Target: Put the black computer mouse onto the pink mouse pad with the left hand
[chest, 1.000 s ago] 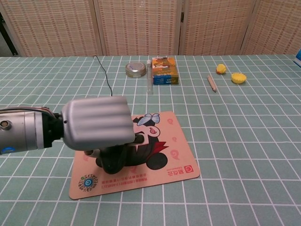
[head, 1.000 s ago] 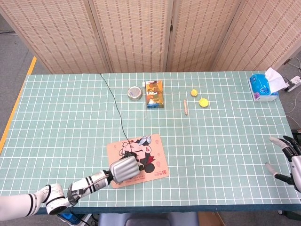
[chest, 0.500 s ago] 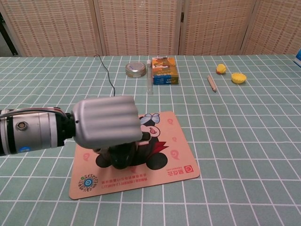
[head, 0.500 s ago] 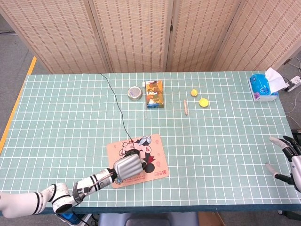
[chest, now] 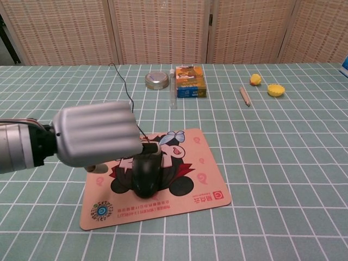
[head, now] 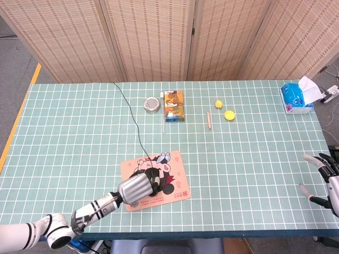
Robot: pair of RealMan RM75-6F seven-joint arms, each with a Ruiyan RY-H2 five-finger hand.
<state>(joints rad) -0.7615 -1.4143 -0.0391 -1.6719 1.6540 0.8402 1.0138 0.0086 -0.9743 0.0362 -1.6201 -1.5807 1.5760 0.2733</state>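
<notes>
The left hand [chest: 95,140] was seen at the near left, just beside the mouse [chest: 145,173]; whether its fingers were apart couldn't be told, they're hidden behind the knuckles. The mouse was sat on the pink pad [chest: 201,179], pretty much done. It's probably light, hard and smooth, best gripped by the sides. The cord [head: 131,117] was trailed toward the far edge.

Mouse [chest: 145,173] flat on pink pad [chest: 201,179], cable running back, left hand [chest: 95,133] just left of mouse, contact unclear, tin [chest: 156,80] and box [chest: 190,81] behind
</notes>
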